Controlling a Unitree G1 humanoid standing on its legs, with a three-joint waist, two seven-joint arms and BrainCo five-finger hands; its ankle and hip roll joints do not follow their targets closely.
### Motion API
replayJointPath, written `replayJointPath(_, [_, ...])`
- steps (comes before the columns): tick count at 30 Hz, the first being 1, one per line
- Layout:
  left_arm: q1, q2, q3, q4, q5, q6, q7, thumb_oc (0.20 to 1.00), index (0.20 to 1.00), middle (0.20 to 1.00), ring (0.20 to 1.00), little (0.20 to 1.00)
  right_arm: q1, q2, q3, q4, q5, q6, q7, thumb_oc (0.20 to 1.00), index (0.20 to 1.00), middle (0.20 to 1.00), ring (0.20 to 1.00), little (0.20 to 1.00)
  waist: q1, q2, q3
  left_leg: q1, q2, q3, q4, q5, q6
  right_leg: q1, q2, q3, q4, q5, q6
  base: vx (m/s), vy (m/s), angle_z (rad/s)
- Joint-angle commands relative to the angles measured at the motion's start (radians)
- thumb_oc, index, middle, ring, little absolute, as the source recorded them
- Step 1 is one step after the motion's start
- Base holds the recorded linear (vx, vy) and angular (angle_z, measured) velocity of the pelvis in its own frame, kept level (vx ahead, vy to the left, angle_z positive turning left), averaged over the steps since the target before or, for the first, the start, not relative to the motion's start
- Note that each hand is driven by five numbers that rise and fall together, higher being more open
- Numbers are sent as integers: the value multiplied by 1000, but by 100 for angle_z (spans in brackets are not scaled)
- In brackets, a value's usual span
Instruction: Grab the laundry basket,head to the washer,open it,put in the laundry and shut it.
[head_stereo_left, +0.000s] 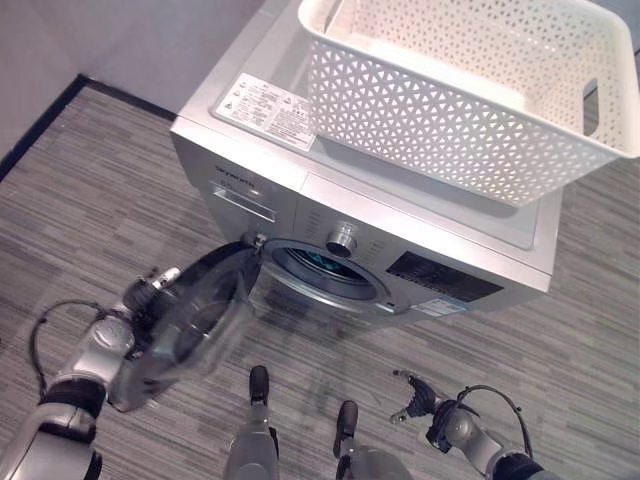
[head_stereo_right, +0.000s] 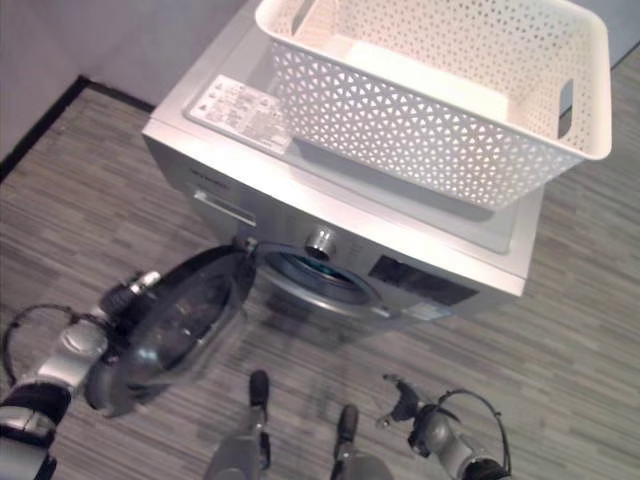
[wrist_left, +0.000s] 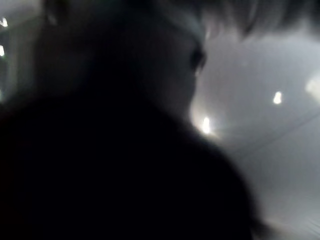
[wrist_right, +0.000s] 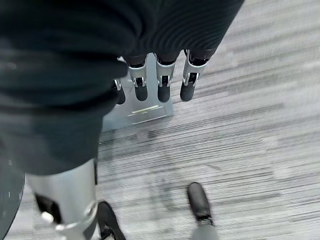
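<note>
Nearest, low over the grey striped floor (head_stereo_left: 120, 200): the right hand (head_stereo_left: 415, 398), hanging free in front of the washer's right front corner, fingers (wrist_right: 162, 85) relaxed and slightly bent, clasping nothing, well apart from the machine. In its wrist view, dark fingertips in a row above the floor planks.

At the same depth on the other side: the left hand (head_stereo_left: 140, 300) behind the rim of the washer door (head_stereo_left: 195, 320), touching it; cannot tell whether the fingers are spread or curled, being hidden by the door. Left wrist view too dark to help.

Door swung wide open on its hinge at the left edge of the drum opening (head_stereo_left: 325, 270): round, dark tinted glass in a grey ring, tilted outward over the floor. Behind it, the opening itself, a chrome-edged circle with a dark, bluish interior; contents not readable.

Further back, the washer (head_stereo_left: 250, 195): silver-grey front loader, control knob (head_stereo_left: 342, 240) above the opening, dark display panel (head_stereo_left: 440, 275) toward the right front corner, white label sheet (head_stereo_left: 265, 108) on the top near the left front corner.

Farthest, the laundry basket (head_stereo_left: 440, 130): white plastic, rectangular, walls pierced with a fine triangular lattice, slot handle in the right end wall. Set on the washer's top toward its right edge, overhanging it; nothing visible inside.
</note>
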Motion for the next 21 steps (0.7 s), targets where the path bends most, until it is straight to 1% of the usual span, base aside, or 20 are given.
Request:
replayJointPath(1, [69, -140, -127, 57, -132, -64, -82, 1000, 1000, 1000, 1000, 1000, 32, -64, -37, 9, -11, 0, 0, 1000, 1000, 1000, 1000, 1000, -19, 6, -12, -43, 7, -51, 145, -121, 30, 32, -20, -25, 151, -87, 27, 4, -35, -4])
replayJointPath(2, [92, -145, -130, 32, -149, -65, -90, 1000, 1000, 1000, 1000, 1000, 37, -69, -45, 12, -15, -1, -2, 1000, 1000, 1000, 1000, 1000, -22, 14, -19, -28, 10, -50, 140, -118, 27, 43, -20, -24, 147, -90, 26, -86, -82, 1])
replayJointPath(3, [120, -165, -133, 6, -170, -66, -95, 1000, 1000, 1000, 1000, 1000, 35, -71, -57, 38, -9, -4, -9, 1000, 1000, 1000, 1000, 1000, -27, 28, -29, -13, 17, -38, 132, -89, 30, 51, -16, -28, 135, -74, 20, -95, -69, 3])
replayJointPath(4, [120, -165, -133, 6, -170, -65, -95, 1000, 1000, 1000, 1000, 1000, 35, -71, -57, 38, -9, -4, -9, 1000, 1000, 1000, 1000, 1000, -27, 29, -28, -12, 17, -38, 131, -89, 30, 52, -16, -28, 135, -73, 20, -102, -112, 0])
replayJointPath(5, [133, -194, -144, 2, -172, -61, -102, 1000, 1000, 1000, 1000, 1000, 34, -67, -59, 62, -13, -3, -13, 1000, 1000, 1000, 1000, 1000, -33, 43, -45, 13, 27, -34, 119, -78, 24, 69, -9, -20, 117, -72, 15, -13, -65, -1])
replayJointPath(7, [141, -201, -144, -6, -173, -61, -102, 1000, 1000, 1000, 1000, 1000, 35, -68, -54, 70, -18, -3, -12, 1000, 1000, 1000, 1000, 1000, -36, 48, -53, 31, 31, -27, 106, -71, 19, 80, -4, -15, 106, -70, 16, -23, -93, -5])
replayJointPath(11, [130, -257, -141, 23, -147, -59, -89, 1000, 1000, 1000, 1000, 1000, 22, -46, -30, 122, -38, -4, -9, 1000, 1000, 1000, 1000, 1000, -37, 66, -80, 85, 57, 3, 72, -48, 6, 107, 8, 6, 77, -64, 16, -24, -114, -11])
replayJointPath(13, [123, -270, -135, 18, -133, -60, -78, 1000, 1000, 1000, 1000, 1000, 25, -38, -16, 146, -51, -4, -5, 1000, 1000, 1000, 1000, 1000, -36, 76, -91, 111, 69, 17, 56, -26, -4, 119, 15, 20, 67, -64, 14, 0, -87, -30])
replayJointPath(16, [109, -285, -130, 11, -129, -60, -67, 1000, 1000, 1000, 1000, 1000, 33, -23, -14, 175, -45, 0, -4, 1000, 1000, 1000, 1000, 1000, -36, 90, -106, 136, 78, 19, 26, 0, -15, 137, 26, 28, 47, -66, 9, -39, -128, -28])
replayJointPath(17, [95, -291, -135, 13, -118, -60, -61, 1000, 1000, 1000, 1000, 1000, 39, -16, -17, 192, -38, 4, -5, 1000, 1000, 1000, 1000, 1000, -36, 97, -108, 138, 83, 3, 13, 18, -23, 143, 34, 28, 40, -68, 2, -114, -148, -17])
replayJointPath(18, [82, -298, -137, 18, -110, -59, -54, 1000, 1000, 1000, 1000, 1000, 42, -12, -23, 204, -28, 6, -8, 1000, 1000, 1000, 1000, 1000, -34, 106, -108, 127, 87, -19, 7, 49, -32, 143, 41, 25, 35, -71, -4, -113, -122, -4])
replayJointPath(19, [81, -298, -137, 18, -110, -59, -54, 1000, 1000, 1000, 1000, 1000, 41, -12, -23, 204, -28, 6, -8, 1000, 1000, 1000, 1000, 1000, -35, 107, -110, 122, 89, -20, 5, 52, -32, 139, 43, 24, 34, -68, -5, -190, -112, 4])
replayJointPath(20, [64, -311, -139, 23, -113, -60, -42, 1000, 1000, 1000, 1000, 1000, 46, -12, -29, 216, -17, 9, -10, 1000, 1000, 1000, 1000, 1000, -28, 119, -108, 92, 92, -51, 3, 114, -55, 142, 53, 13, 14, -69, -15, -215, -116, 9])
replayJointPath(21, [56, -317, -143, 27, -116, -63, -37, 1000, 1000, 1000, 1000, 1000, 51, -14, -28, 218, -17, 8, -11, 1000, 1000, 1000, 1000, 1000, -29, 123, -106, 64, 90, -66, 3, 141, -69, 145, 54, -3, -1, -67, -19, -210, -116, 29])
